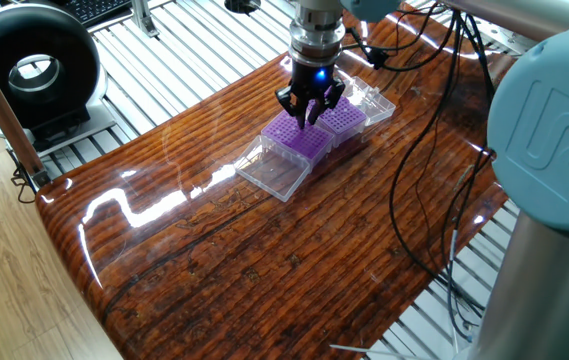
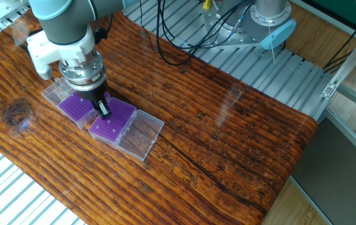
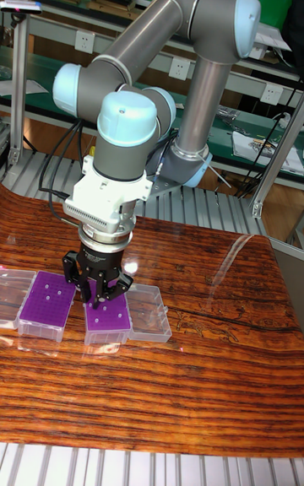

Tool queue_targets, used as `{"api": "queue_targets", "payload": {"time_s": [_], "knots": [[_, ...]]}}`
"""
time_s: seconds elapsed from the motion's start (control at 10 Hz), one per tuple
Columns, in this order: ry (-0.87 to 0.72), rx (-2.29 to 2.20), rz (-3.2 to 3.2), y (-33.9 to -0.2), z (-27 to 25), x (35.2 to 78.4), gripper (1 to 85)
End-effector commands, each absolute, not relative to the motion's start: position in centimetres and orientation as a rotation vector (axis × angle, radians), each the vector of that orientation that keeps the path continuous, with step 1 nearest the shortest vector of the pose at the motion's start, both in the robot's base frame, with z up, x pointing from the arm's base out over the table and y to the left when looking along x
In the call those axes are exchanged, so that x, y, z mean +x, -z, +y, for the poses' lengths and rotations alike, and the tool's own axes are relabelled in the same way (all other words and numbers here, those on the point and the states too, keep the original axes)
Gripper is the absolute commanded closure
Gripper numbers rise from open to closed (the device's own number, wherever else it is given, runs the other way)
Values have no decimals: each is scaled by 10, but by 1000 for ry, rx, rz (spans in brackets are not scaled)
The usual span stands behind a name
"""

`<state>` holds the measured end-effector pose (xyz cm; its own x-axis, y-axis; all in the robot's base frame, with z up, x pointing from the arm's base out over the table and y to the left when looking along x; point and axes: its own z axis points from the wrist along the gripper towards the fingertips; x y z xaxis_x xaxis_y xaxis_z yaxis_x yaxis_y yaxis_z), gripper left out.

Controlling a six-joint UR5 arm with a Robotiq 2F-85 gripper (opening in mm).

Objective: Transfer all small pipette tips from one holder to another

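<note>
Above the two purple grid racks (image 3: 105,315) I am hovering my gripper (image 3: 95,299), fingers drawn nearly together; whether they are pinching anything, I cannot tell. Small pipette tips (image 3: 53,293) are showing as pale specks in both racks. I judge them light, slender and easily dropped, best pinched at the exposed top. Glossy wooden table (image 1: 264,260), free space around.

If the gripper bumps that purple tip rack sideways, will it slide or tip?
The purple rack would probably slide: it is low and broad, on a glossy wooden table. It looks like light plastic, so the gripper could shift it easily. Tipping seems unlikely.
</note>
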<state>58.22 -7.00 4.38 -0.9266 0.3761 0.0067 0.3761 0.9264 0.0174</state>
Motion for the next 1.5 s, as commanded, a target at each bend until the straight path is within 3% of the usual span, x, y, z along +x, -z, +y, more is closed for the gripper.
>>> {"api": "queue_targets", "payload": {"time_s": [0.0, 1.4], "knots": [[46, -618, -3077, -45, -68, 585, 590], [57, -734, -3085, -63, -66, 597, 603]]}}
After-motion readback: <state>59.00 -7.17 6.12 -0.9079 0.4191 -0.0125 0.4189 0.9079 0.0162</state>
